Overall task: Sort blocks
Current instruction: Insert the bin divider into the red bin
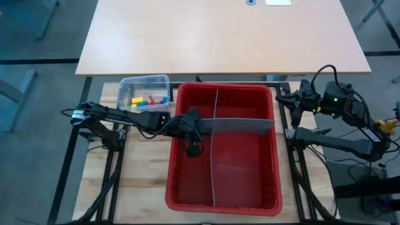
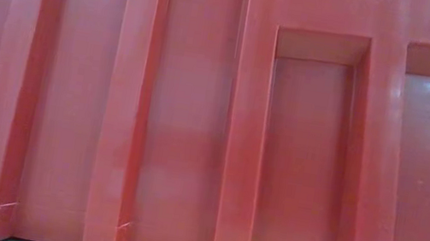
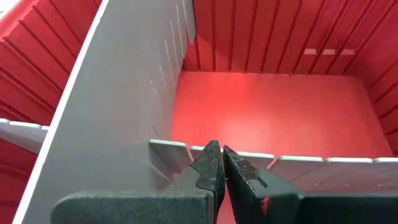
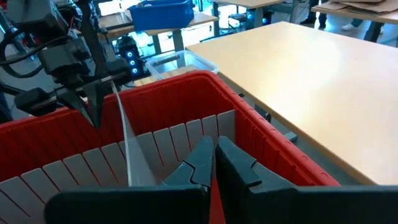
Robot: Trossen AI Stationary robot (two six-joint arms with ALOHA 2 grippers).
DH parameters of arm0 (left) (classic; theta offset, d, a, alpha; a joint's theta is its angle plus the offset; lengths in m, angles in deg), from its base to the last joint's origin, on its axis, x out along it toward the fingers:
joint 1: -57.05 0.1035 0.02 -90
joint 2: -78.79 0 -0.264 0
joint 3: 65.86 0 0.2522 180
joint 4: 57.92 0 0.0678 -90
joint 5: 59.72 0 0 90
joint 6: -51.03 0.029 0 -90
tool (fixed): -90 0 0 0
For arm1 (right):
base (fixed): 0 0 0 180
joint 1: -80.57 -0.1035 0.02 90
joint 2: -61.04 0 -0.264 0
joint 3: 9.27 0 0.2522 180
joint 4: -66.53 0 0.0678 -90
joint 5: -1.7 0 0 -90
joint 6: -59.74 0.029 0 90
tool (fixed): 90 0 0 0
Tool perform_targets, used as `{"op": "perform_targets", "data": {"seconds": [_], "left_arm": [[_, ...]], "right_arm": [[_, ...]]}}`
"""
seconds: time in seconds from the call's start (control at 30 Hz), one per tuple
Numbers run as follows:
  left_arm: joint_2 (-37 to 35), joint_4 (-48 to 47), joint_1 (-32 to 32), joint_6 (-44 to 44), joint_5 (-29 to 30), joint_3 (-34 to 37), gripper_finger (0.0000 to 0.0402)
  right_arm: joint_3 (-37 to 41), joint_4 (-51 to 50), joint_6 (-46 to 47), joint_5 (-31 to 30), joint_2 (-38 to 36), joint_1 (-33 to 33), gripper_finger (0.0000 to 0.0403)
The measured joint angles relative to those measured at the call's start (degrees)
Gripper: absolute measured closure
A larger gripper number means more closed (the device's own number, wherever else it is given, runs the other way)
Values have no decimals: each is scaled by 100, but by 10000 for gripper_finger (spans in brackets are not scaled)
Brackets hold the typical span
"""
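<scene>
High view had the left end effector (image 1: pixel 193 149) reaching into the red bin (image 1: pixel 269 150), fingers pinched together with nothing in them. The blocks (image 1: pixel 149 100) sat in the clear tub (image 1: pixel 128 84) at its 10 o'clock. Right end effector (image 1: pixel 289 100) waited at 2 o'clock, also closed and empty.

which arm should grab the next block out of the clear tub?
Probably left. The left gripper is inside the red bin, near its left wall, fingers closed and empty, with the clear tub of blocks just outside. The right gripper waits beyond the bin's far right rim.
</scene>
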Motion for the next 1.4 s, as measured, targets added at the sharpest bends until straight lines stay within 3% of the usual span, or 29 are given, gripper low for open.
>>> {"op": "perform_targets", "data": {"seconds": [0.37, 0.6, 0.83, 1.4], "left_arm": [[-61, -68, -31, -58, -48, -46, 402], [-15, -1066, -30, -12, -64, -716, 402], [-37, -2065, -273, 205, 536, -1124, 402], [401, -2083, -1106, 1391, 713, -1167, 402]], "right_arm": [[2, -89, 0, 0, 0, 0, 403], [2, -90, -82, -2, 9, 0, 403], [2, -90, -207, -48, 11, 0, 403], [2, -207, -304, -57, 11, 0, 403]]}}
